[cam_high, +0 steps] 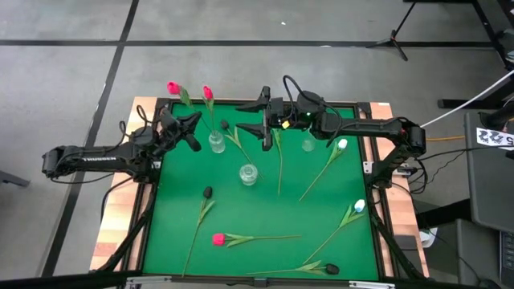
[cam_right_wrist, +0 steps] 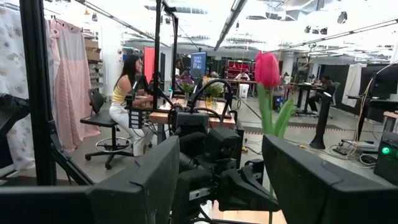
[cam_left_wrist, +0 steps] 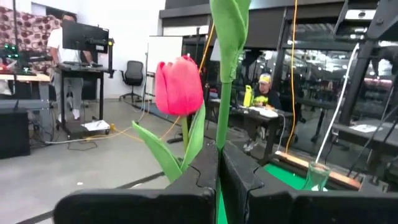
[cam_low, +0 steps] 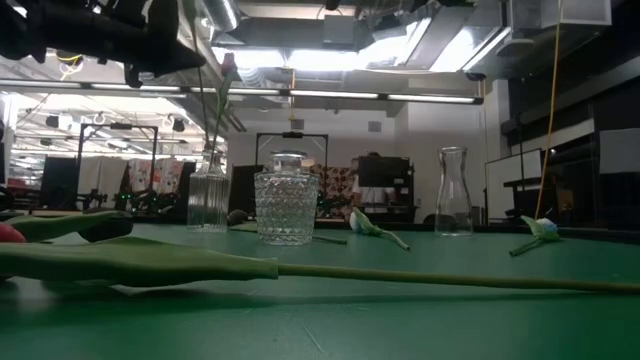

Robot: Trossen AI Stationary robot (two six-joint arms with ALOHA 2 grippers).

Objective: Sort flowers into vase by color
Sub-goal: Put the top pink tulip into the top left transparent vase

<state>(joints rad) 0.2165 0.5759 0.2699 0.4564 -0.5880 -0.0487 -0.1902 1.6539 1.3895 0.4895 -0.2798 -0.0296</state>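
My left gripper [cam_high: 193, 132] hangs above the table's far left part, shut on the green stem of a pink-red tulip whose head [cam_high: 172, 87] leans past the far edge. A second pink-red tulip [cam_high: 207, 92] stands beside it in the left glass vase [cam_high: 217, 143]. A pink-red head [cam_left_wrist: 180, 84] shows next to the held stem in the left wrist view. My right gripper [cam_high: 245, 116] hovers open and high over the far middle, facing the left arm, with nothing between its fingers [cam_right_wrist: 137, 180]. Other tulips lie flat on the green mat. My left gripper pinches the tulip's stem [cam_left_wrist: 220, 134] between its two fingers. The fingers come about level from the table's left and lie across the stem. The stem stands upright and runs on above the fingers, off the mat. Where its lower end is, I cannot tell.
A cut-glass vase [cam_high: 249, 174] stands mid-mat and a slim carafe [cam_high: 308, 144] far right. Black tulips [cam_high: 208, 193], [cam_high: 225, 125], [cam_high: 332, 268], white ones [cam_high: 343, 144], [cam_high: 359, 205] and a pink-red one [cam_high: 218, 238] lie scattered. A raised frame [cam_high: 377, 201] borders the mat.
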